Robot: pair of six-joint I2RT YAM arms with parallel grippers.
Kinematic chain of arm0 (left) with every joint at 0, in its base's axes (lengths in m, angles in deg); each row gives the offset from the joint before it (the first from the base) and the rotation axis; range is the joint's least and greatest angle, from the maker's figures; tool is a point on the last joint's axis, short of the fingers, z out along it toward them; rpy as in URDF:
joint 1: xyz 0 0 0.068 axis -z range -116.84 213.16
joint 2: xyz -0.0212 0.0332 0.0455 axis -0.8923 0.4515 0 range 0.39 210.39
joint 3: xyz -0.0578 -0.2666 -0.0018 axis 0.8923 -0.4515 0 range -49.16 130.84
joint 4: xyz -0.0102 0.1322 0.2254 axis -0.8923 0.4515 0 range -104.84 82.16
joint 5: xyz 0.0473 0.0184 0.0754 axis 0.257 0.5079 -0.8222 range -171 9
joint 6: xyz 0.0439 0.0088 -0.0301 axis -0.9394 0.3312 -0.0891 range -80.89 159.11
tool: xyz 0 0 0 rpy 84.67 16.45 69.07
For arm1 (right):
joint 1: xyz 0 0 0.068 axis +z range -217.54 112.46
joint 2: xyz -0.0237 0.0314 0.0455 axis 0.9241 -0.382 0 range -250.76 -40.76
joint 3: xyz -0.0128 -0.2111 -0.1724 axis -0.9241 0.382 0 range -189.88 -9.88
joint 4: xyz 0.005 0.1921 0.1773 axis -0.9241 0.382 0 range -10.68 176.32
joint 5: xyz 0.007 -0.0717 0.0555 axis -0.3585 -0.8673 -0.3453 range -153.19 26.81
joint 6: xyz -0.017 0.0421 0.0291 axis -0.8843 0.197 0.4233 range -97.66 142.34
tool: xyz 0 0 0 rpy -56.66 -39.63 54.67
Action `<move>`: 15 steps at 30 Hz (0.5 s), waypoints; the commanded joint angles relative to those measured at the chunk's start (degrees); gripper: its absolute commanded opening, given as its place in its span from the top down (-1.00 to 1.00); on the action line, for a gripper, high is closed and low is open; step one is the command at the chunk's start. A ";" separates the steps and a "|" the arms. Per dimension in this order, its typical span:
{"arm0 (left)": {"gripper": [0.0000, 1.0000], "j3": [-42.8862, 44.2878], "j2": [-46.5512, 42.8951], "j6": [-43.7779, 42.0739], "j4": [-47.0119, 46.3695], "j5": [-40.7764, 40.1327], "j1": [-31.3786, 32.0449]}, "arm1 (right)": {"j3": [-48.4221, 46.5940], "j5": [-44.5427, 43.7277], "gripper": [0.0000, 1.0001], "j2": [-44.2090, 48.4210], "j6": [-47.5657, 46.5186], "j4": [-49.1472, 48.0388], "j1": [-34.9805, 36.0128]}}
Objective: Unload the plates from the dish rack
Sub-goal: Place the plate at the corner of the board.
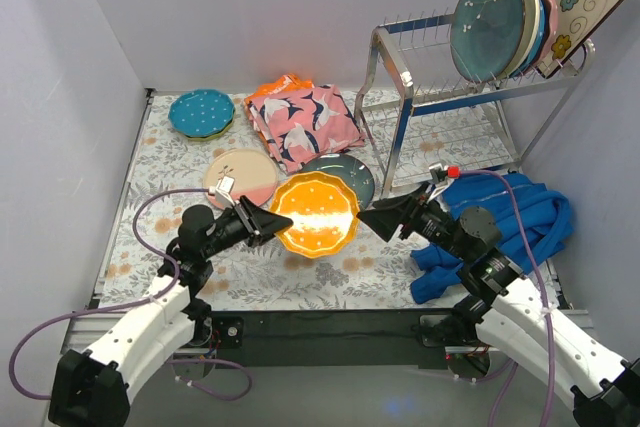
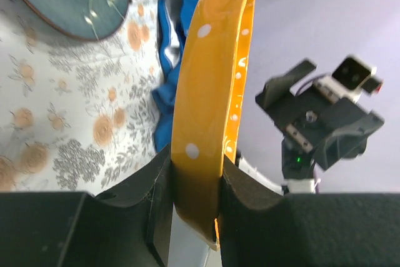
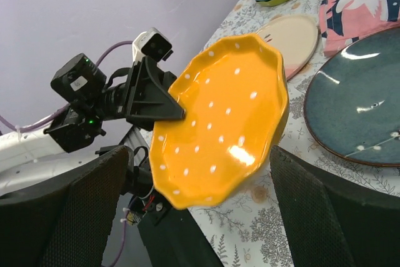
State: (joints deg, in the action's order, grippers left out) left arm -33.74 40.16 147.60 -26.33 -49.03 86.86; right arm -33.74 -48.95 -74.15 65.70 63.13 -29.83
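Observation:
An orange dotted plate (image 1: pixel 315 214) hangs above the table's front middle. My left gripper (image 1: pixel 272 219) is shut on its left rim; in the left wrist view the orange plate (image 2: pixel 212 79) stands edge-on between the black pads (image 2: pixel 247 198). My right gripper (image 1: pixel 372 217) is open just right of the plate, its fingers (image 3: pixel 81 204) apart and pointing toward the orange plate (image 3: pixel 222 123) without touching it. The dish rack (image 1: pixel 400 137) at the back right holds a dark teal plate (image 1: pixel 487 25), other plates behind it, and a square floral plate (image 1: pixel 575 2).
On the table lie a blue dotted plate (image 1: pixel 201 112) on a lime one, a cream-pink plate (image 1: pixel 240 175) and a dark teal plate (image 1: pixel 350 169). A pink bird-print cloth (image 1: pixel 300 122) lies at the back. A blue garment (image 1: pixel 515 217) lies under my right arm.

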 commanded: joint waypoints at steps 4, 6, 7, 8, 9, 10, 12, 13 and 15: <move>1.00 7.95 8.46 1.20 -8.11 7.68 -15.50 | 0.12 -0.97 -0.97 2.71 -3.80 1.42 -0.10; 1.00 11.54 11.28 1.81 -8.99 7.15 -18.85 | 1.52 -0.79 -0.97 2.80 -4.50 1.42 -0.19; 1.00 13.30 12.95 1.99 -9.17 7.06 -22.26 | 1.97 -0.97 -0.97 2.63 -6.07 1.16 -0.10; 1.00 14.71 16.45 2.08 -9.17 6.19 -23.52 | 2.23 -1.49 -0.96 2.45 -6.87 0.89 -0.10; 1.00 15.94 18.13 2.51 -9.52 5.22 -23.61 | 2.50 -2.89 -0.96 1.75 -7.84 0.81 -0.10; 1.00 19.26 19.98 2.26 -9.61 3.12 -27.01 | 2.59 -3.77 -0.96 1.40 -8.54 0.80 -0.18; 1.00 23.93 26.13 -0.45 -6.99 1.27 -28.71 | 3.02 -4.22 -0.96 1.48 -9.16 0.81 -0.19; 1.00 28.22 28.59 -1.43 -6.01 0.30 -30.28 | 3.64 -3.96 -0.96 1.66 -9.16 0.63 -0.10; 1.00 32.46 34.81 -3.45 -4.69 -1.99 -31.96 | 4.78 -4.04 -0.95 2.79 -9.25 -0.42 -0.10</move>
State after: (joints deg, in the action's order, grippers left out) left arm -11.83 68.99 146.92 -26.68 -48.01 58.12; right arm -30.41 -51.44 -72.90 59.07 65.56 -29.93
